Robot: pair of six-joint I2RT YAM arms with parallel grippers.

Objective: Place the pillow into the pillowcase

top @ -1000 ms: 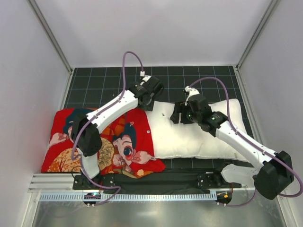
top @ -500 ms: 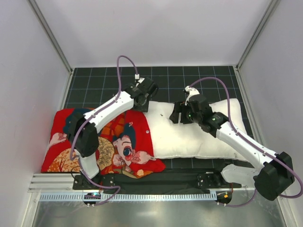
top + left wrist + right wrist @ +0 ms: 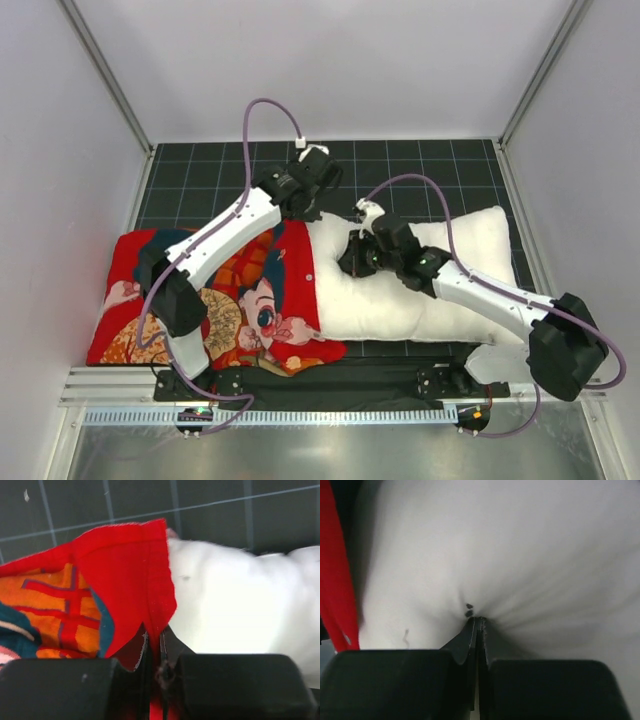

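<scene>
free: far mat strip (image 3: 450, 155) | blocked: pillow (image 3: 400, 305) plugs pillowcase (image 3: 250, 300) mouth

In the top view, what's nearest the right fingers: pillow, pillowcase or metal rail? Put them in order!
1. pillow, pinched in the right fingers.
2. pillowcase, just to their left.
3. metal rail, far off along the bottom edge.

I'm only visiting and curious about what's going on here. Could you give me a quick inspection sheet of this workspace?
Surface: dark gridded mat, partly covered by fabric.
Job's things: white pillow lies with its left end under the red pillowcase hem; the rest is outside.
Clutter: nothing seen.
Grippers: left gripper shut on the pillowcase hem; right gripper shut on a pinch of pillow.
Cables: purple cables loop above both arms.
Surroundings: white walls; metal rail at the near edge.
</scene>
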